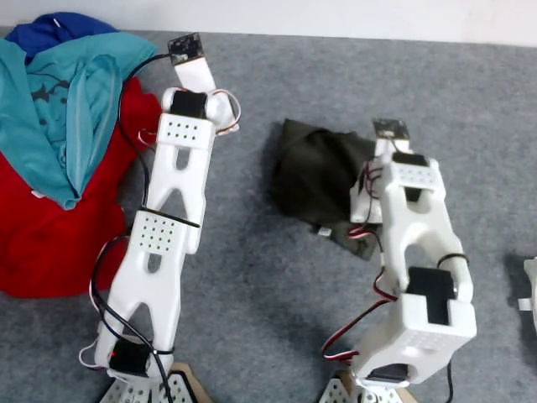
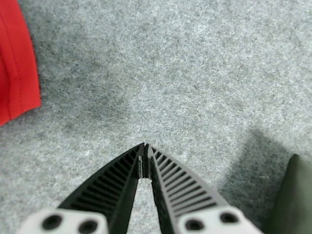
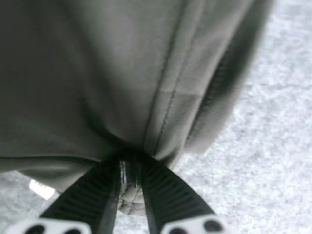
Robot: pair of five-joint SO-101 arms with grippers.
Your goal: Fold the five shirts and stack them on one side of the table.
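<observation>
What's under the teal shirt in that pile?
The teal shirt lies on a red shirt, with a blue shirt showing at its far edge. Whether anything else sits beneath is covered.

Grey carpeted table (image 1: 252, 277) under red shirt (image 1: 50, 235) and dark shirt (image 1: 315, 172)

My two white arms, black at the claws
My left arm (image 1: 164, 227) and right arm (image 1: 419, 252): white shells with dotted holes, black motors, red, black and white cables. Left claw (image 2: 146, 147) and right claw (image 3: 130, 165): black, ribbed, on white bases.
</observation>
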